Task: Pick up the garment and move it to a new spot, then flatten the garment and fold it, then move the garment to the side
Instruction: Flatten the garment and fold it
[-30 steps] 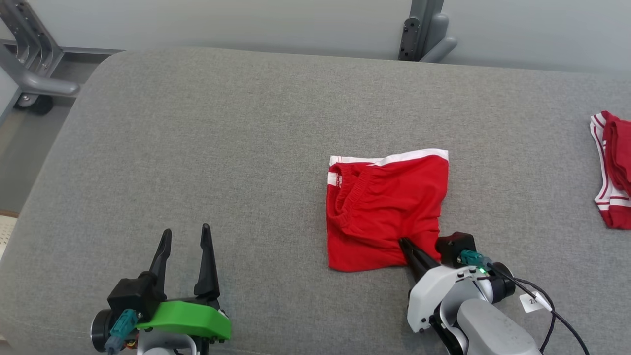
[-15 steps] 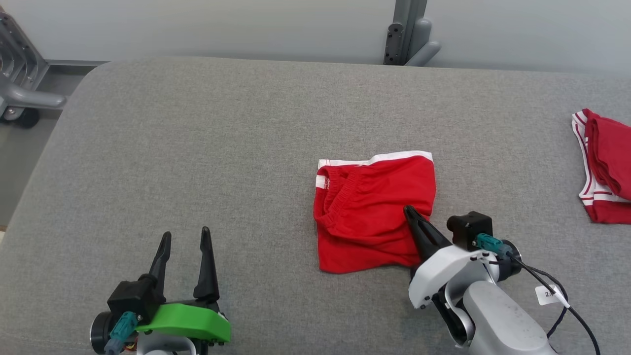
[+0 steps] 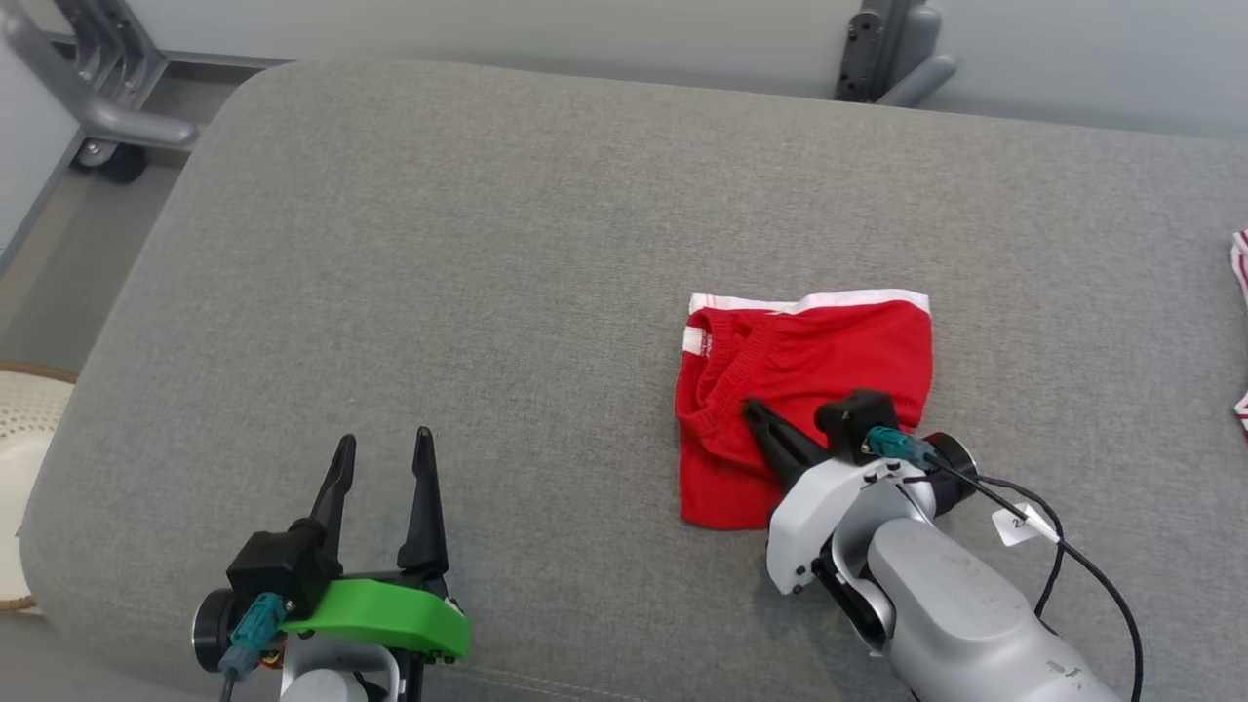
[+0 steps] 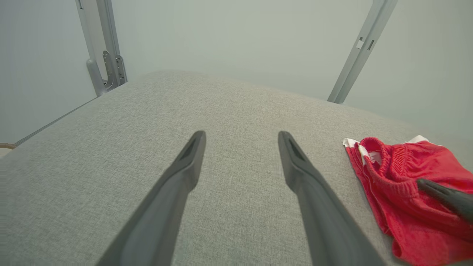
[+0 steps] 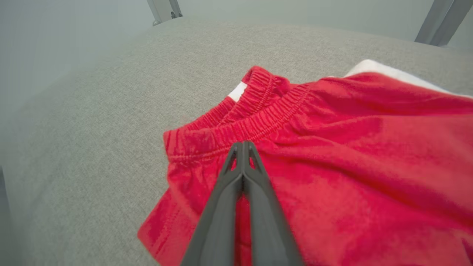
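Right jaws are pressed tight together, the two dark fingers [image 5: 240, 177] meeting in one point with nothing visibly caught between them. And where are they? Right over the garment [image 3: 829, 351], a pair of red shorts lying folded into a rough square on the grey padded surface [image 3: 487, 244]. The elastic waistband [image 5: 236, 125] runs across just ahead of the closed tips, with red cloth spreading beneath the right jaws and off to their right. Are the tips actually pressing on the fabric? From here, I cannot tell. A band of white trim [image 3: 858, 300] edges the garment on the side farthest from these jaws.

Over to the left jaws: spread wide, fingers [image 4: 310, 184] well apart, with bare grey surface between them and ahead of them. They hold nothing. The garment sits to the right of the left jaws, a clear gap of surface between, with its open waistband end the part nearest them.

Far off to the right of the right jaws, a sliver of another red-and-white cloth [image 3: 1240, 273] sits at the edge of the head view. Beyond the surface's far edge, a grey metal post [image 3: 882, 58] stands against the pale wall.
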Controlling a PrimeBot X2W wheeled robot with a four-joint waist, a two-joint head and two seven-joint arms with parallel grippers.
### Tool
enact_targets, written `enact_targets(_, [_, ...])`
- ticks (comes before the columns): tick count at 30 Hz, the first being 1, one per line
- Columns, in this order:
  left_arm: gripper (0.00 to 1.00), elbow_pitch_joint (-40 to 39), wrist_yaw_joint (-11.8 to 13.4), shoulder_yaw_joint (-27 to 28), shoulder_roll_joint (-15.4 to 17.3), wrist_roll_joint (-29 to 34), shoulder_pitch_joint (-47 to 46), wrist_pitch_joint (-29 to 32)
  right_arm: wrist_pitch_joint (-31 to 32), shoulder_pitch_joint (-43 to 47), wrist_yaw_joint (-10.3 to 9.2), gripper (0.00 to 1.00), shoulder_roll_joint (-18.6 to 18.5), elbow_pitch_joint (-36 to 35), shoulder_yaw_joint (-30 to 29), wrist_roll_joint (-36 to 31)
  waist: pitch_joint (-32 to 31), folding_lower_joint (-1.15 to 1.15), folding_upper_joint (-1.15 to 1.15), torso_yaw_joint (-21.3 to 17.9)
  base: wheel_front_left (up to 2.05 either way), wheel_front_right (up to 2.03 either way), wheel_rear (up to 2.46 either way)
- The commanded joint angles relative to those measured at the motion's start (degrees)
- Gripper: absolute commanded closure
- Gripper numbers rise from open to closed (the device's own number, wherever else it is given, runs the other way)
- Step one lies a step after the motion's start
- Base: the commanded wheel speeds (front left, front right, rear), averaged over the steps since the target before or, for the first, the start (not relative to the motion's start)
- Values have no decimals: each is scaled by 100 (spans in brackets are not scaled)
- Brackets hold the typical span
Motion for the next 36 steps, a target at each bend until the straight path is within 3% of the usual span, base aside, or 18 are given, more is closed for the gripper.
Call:
enact_targets(1, [0, 6, -9, 1, 5, -36, -94, -13, -1, -73, -2, 100, -5, 72, 108, 97, 117, 0, 33, 234, 0, 0, 0])
enact_targets(6, [0, -1, 26, 33, -6, -68, -78, -13, -1, -238, -2, 100, -8, 313, 901, 574, 160, 0, 33, 423, 0, 0, 0])
enact_targets(13, [0, -45, 59, 73, -13, -60, -79, -13, -2, -431, -2, 100, -6, 458, 1466, 861, 201, 0, 33, 391, 0, 0, 0])
enact_targets(18, [0, -83, 84, 113, -15, -38, -62, -13, -2, -562, -2, 100, -8, 176, 1232, 662, 193, 0, 33, 219, 0, 0, 0])
enact_targets(25, [0, -117, 47, 128, -16, 32, -52, -13, -2, -294, -2, 100, -33, -558, 304, 74, 122, 0, 33, -47, 0, 0, 0])
enact_targets(26, [0, -125, 38, 125, -16, 50, -55, -13, -2, -239, -2, 95, -31, -691, 137, -22, 107, 0, 33, -85, 0, 0, 0])
enact_targets(29, [0, -144, 8, 129, -13, 86, -93, -13, -2, -13, -2, 61, -26, -1068, -347, -314, 61, 0, 33, -195, 0, 0, 0])
enact_targets(31, [0, -153, 5, 120, -11, 130, -117, -13, -2, 137, -2, 51, -23, -1324, -651, -480, 28, 0, 33, -271, 0, 0, 0])
enact_targets(33, [0, -164, -1, 114, -11, 161, -134, -13, -2, 294, -2, 18, -17, -1549, -937, -639, -5, 0, 33, -343, 0, 0, 0])
enact_targets(34, [0, -167, -3, 115, -11, 177, -138, -13, -2, 366, -2, 8, -14, -1664, -1065, -716, -22, 0, 33, -378, 0, 0, 0])
enact_targets(35, [0, -170, -3, 123, -11, 196, -136, -13, -2, 446, -2, 0, -12, -1770, -1205, -782, -38, 0, 33, -414, 0, 0, 0])
enact_targets(36, [0, -170, -3, 123, -11, 196, -136, -13, -2, 446, -2, 0, -12, -1770, -1205, -782, -38, 0, 33, -414, 0, 0, 0])
